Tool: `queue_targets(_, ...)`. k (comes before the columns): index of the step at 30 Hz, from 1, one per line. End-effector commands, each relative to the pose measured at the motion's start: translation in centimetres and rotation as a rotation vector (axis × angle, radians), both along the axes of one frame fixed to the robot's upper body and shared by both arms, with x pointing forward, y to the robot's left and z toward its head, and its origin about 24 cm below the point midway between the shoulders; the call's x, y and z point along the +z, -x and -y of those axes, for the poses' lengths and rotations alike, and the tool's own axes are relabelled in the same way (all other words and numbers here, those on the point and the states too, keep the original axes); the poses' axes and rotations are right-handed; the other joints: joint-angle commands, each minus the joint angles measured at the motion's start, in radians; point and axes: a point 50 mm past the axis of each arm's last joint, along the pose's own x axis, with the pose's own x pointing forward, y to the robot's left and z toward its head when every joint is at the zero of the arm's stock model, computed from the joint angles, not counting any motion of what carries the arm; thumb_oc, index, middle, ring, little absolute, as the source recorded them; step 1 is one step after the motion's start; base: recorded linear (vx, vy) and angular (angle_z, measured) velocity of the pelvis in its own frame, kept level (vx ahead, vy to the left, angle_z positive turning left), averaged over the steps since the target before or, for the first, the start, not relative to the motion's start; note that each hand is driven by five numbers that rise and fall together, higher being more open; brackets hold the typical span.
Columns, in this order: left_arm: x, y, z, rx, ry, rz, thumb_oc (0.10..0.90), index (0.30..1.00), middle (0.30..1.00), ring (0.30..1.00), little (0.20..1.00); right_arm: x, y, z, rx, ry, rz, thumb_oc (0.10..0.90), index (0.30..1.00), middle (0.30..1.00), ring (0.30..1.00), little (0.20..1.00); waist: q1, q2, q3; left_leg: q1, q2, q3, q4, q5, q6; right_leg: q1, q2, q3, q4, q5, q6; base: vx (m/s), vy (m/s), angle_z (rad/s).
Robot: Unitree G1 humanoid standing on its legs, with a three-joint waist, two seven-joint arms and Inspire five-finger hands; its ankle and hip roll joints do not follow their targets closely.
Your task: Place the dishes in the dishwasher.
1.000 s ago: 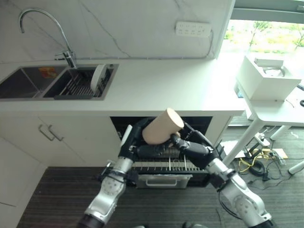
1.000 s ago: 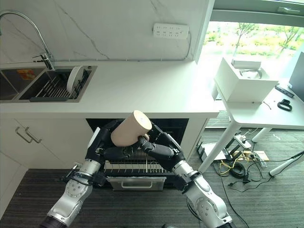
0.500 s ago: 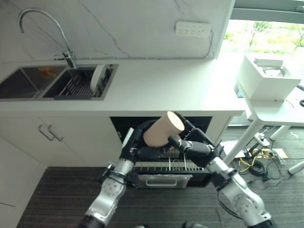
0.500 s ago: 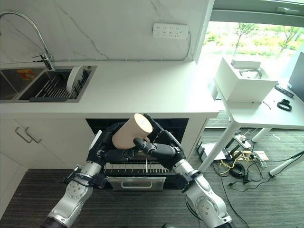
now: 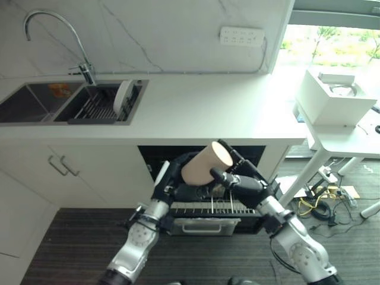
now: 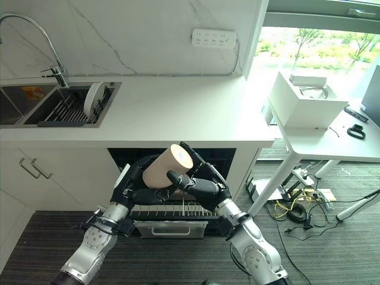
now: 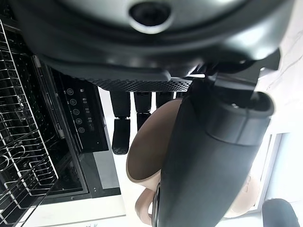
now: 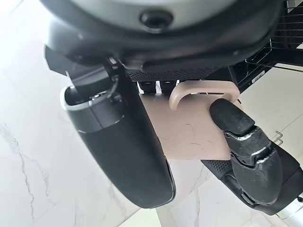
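Above the dishwasher rack [image 5: 208, 208], the left hand's fingers [image 5: 178, 172] clasp seemingly unmarked mug [image 5: 205, 164].

We see a white marble-veined wall [image 5: 166, 35] carrying a white power strip [image 5: 241, 36] above a white tabletop [image 5: 202, 110]. A curved chrome tap [image 5: 56, 38] arches over a steel sink [image 5: 35, 104]. Daylight enters through a window [image 5: 332, 41] beside a white side table [image 5: 350, 139]. Dark striped flooring [image 5: 71, 243] lies below white cabinet doors [image 5: 71, 175].

Mug [image 5: 202, 164] handle visible in wrist views — dishwasher rack [image 5: 208, 206] mostly covered by arms.
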Motion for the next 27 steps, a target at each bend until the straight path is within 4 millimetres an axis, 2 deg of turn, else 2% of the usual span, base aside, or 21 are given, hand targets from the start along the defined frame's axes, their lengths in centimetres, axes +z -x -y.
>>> queue_targets(1,3.2,-0.46,3.27,-0.176,0.002,0.182,0.4,0.3,0.3,0.3,0.3,7.28,-0.32,-2.87,0.121,-0.234,0.33,0.8,0.9,0.9,0.9,0.9,-0.008,-0.01,-0.055,0.04,0.067,-0.042,-0.026,-0.064,-0.019,0.057,-0.054,0.034,-0.052,-0.032,0.102,0.0,0.0,0.0)
queue_targets(9,3.55,-0.52,3.82,-0.208,-0.023,0.195,0.4,0.3,0.3,0.3,0.3,7.04,-0.38,-3.7,0.153,-0.235,0.316,0.8,0.9,0.9,0.9,0.9,-0.007,-0.01,-0.055,0.038,0.066,-0.042,-0.026,-0.064,-0.018,0.055,-0.055,0.036,-0.052,-0.032,0.102,0.0,0.0,0.0)
queue_targets(10,3.55,-0.53,3.84,-0.207,-0.022,0.194,0.4,0.3,0.3,0.3,0.3,7.04,-0.38,-3.72,0.153,-0.235,0.316,0.718,0.778,0.778,0.778,0.778,-0.007,-0.01,-0.055,0.038,0.066,-0.042,-0.026,-0.064,-0.018,0.056,-0.055,0.036,-0.052,-0.032,0.102,0.0,0.0,0.0)
queue_targets(11,3.51,-0.53,3.86,-0.208,-0.022,0.193,0.4,0.3,0.3,0.3,0.3,7.04,-0.37,-3.75,0.153,-0.233,0.317,0.563,0.545,0.545,0.545,0.545,-0.007,-0.01,-0.054,0.038,0.066,-0.042,-0.026,-0.064,-0.018,0.056,-0.055,0.036,-0.052,-0.032,0.102,0.0,0.0,0.0)
queue_targets(12,3.5,-0.49,3.91,-0.21,-0.024,0.194,0.4,0.3,0.3,0.3,0.3,7.06,-0.33,-3.77,0.152,-0.227,0.317,0.449,0.373,0.373,0.373,0.373,-0.008,-0.01,-0.054,0.038,0.066,-0.042,-0.026,-0.064,-0.018,0.056,-0.055,0.036,-0.052,-0.033,0.102,0.0,0.0,0.0)
queue_targets(13,3.49,-0.46,3.92,-0.211,-0.025,0.193,0.4,0.3,0.3,0.3,0.3,7.1,-0.34,-3.76,0.149,-0.22,0.321,0.4,0.3,0.3,0.3,0.3,-0.008,-0.011,-0.053,0.038,0.066,-0.042,-0.026,-0.064,-0.018,0.055,-0.055,0.037,-0.052,-0.033,0.102,0.0,0.0,0.0)
queue_targets(26,3.49,-0.43,4.11,-0.235,-0.075,0.19,0.4,0.3,0.3,0.3,0.3,7.1,-0.4,-3.49,0.118,-0.153,0.34,0.4,0.3,0.3,0.3,0.3,-0.007,-0.011,-0.05,0.035,0.068,-0.04,-0.026,-0.061,-0.02,0.053,-0.058,0.033,-0.052,-0.031,0.104,0.0,0.0,0.0)
queue_targets(27,3.41,-0.46,4.07,-0.23,-0.07,0.18,0.469,0.404,0.404,0.404,0.404,7.08,-0.44,-3.4,0.106,-0.149,0.339,0.4,0.3,0.3,0.3,0.3,-0.007,-0.011,-0.05,0.035,0.068,-0.04,-0.026,-0.061,-0.02,0.053,-0.058,0.033,-0.052,-0.031,0.104,0.0,0.0,0.0)
